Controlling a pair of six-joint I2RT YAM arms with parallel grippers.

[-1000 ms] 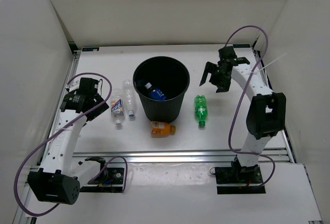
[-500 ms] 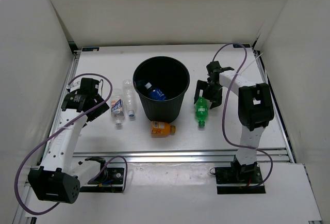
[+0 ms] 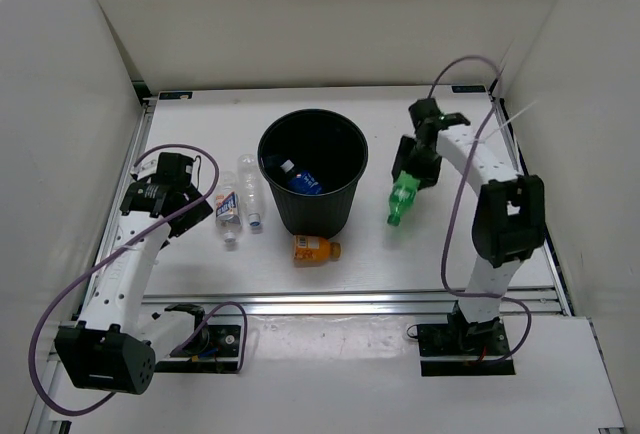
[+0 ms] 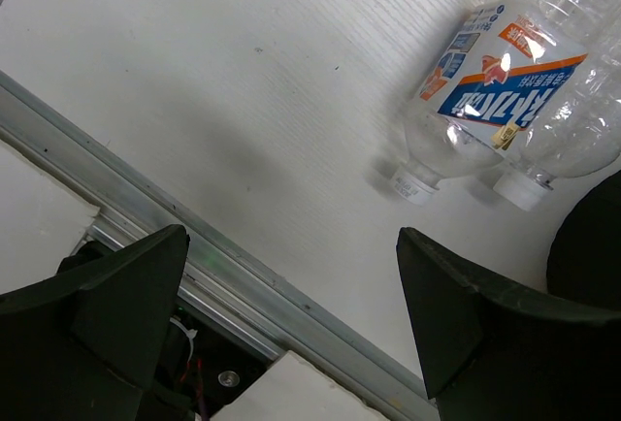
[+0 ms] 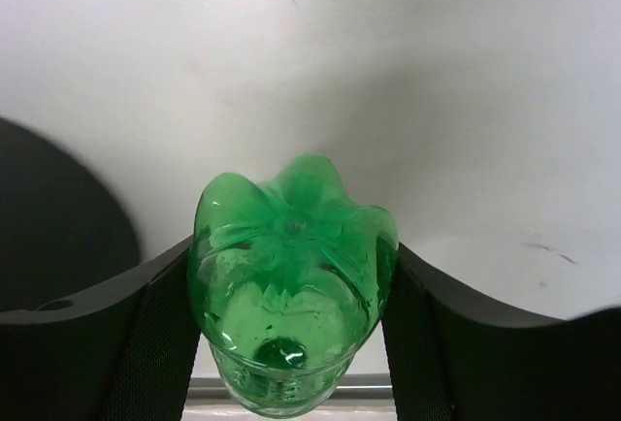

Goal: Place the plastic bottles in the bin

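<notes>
My right gripper [image 3: 407, 172] is clamped on the green bottle [image 5: 291, 275], just right of the bin [image 3: 316, 216] — my left gripper [image 4: 291, 237] gapes wide near two clear bottles [image 4: 495, 91]

The right claw [image 3: 409, 168] went down and grabbed the green bottle [image 3: 400, 198]. Now the bottle hangs tipped, cap end down.

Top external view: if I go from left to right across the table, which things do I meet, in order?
In order: labelled clear bottle → plain clear bottle → black bin → green bottle. The orange bottle and the bottle inside the bin overlap the bin, so I leave them out.
</notes>
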